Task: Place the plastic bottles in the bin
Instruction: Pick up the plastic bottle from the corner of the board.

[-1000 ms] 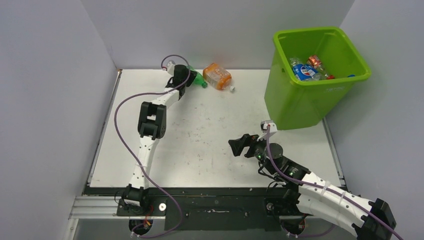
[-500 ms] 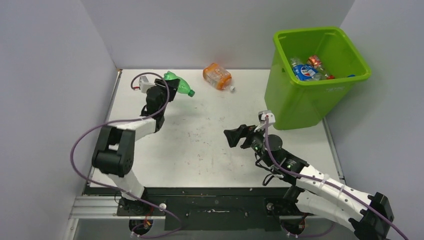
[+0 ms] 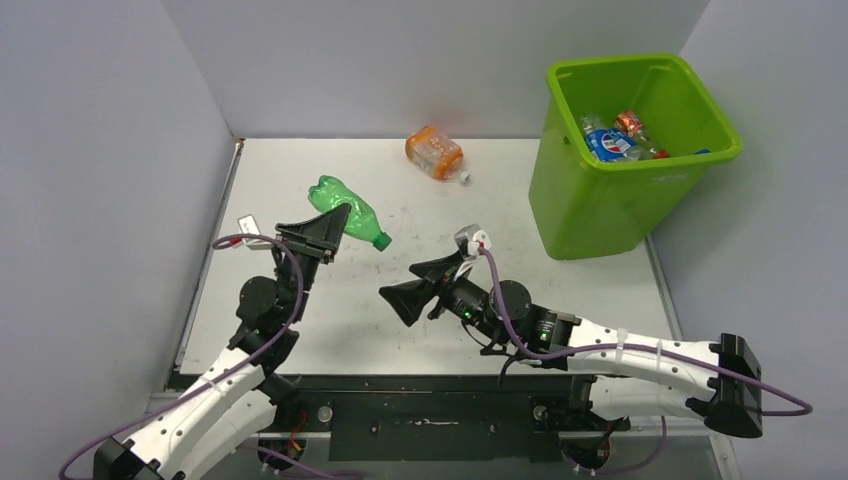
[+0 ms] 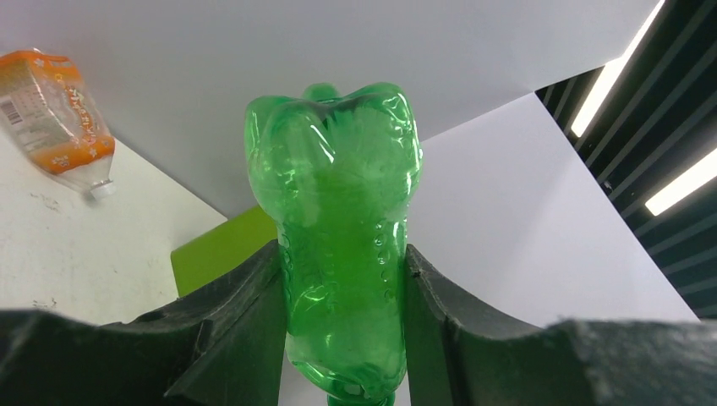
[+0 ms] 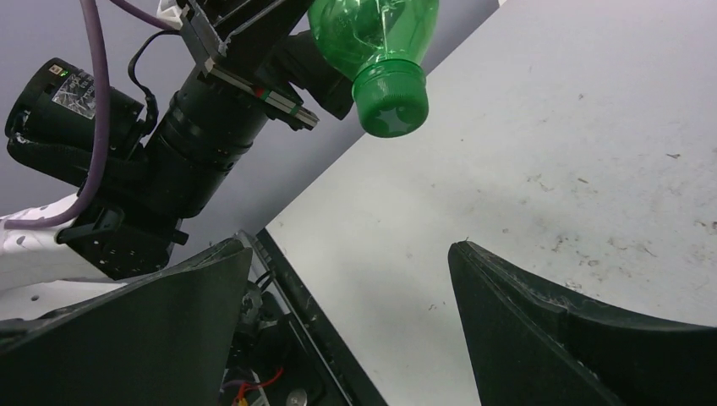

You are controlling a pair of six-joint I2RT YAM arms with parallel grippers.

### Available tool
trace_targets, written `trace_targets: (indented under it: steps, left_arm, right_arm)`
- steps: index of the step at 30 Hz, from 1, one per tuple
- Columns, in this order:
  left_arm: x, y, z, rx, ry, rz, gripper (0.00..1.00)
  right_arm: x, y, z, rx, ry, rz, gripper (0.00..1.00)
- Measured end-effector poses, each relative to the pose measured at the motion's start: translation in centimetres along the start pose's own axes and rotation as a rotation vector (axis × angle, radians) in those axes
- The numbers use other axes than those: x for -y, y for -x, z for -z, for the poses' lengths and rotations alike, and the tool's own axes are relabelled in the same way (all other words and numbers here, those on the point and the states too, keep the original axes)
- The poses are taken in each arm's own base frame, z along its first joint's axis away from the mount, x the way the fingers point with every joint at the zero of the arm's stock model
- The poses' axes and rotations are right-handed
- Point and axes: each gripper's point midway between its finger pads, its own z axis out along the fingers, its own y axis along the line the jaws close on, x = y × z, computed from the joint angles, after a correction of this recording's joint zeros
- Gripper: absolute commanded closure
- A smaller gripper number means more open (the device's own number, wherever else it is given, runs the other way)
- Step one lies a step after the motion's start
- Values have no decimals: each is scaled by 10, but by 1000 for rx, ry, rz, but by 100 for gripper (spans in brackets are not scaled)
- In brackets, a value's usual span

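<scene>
My left gripper [image 3: 335,222] is shut on a crushed green plastic bottle [image 3: 345,210] and holds it off the table at left centre, cap toward the right. In the left wrist view the green bottle [image 4: 342,220] is squeezed between both fingers. My right gripper [image 3: 397,284] stands open just right of it with nothing between its jaws; in its own view the bottle's green cap [image 5: 389,97] hangs above the open gripper [image 5: 348,249]. An orange-labelled bottle [image 3: 435,152] lies at the table's far edge. The lime-green bin [image 3: 590,200] at the far right holds several bottles [image 3: 610,140].
Grey walls close the table on the left, back and right. A black rail [image 3: 430,415] runs along the near edge by the arm bases. The left arm's wrist and purple cable [image 5: 203,127] hang close to the right gripper. The orange bottle [image 4: 55,106] and a strip of the bin [image 4: 224,249] show beyond the left fingers.
The left arm pulled back from the far left corner toward the near side, lifting the green bottle with it. The right arm swung left toward the bottle, its jaws staying open.
</scene>
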Motion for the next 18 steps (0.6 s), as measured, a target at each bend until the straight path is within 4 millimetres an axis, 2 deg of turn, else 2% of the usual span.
trace_targets:
  steps: [4,11,16,18]
  left_arm:
    - [6,6,13,12,4,-6,98]
    - [2,-5,27,-46,32,-6,100]
    - [-1,-15,37,-99,43,-2,100]
    - [0,-17,40,-109,40,0,100]
  right_arm:
    - [-16,-9,-5,-3,15,14,8]
    - [-16,-1,-21,48,-41,28,3]
    - [-18,3,-35,69,-57,40,32]
    - [-18,0,-38,67,-59,43,39]
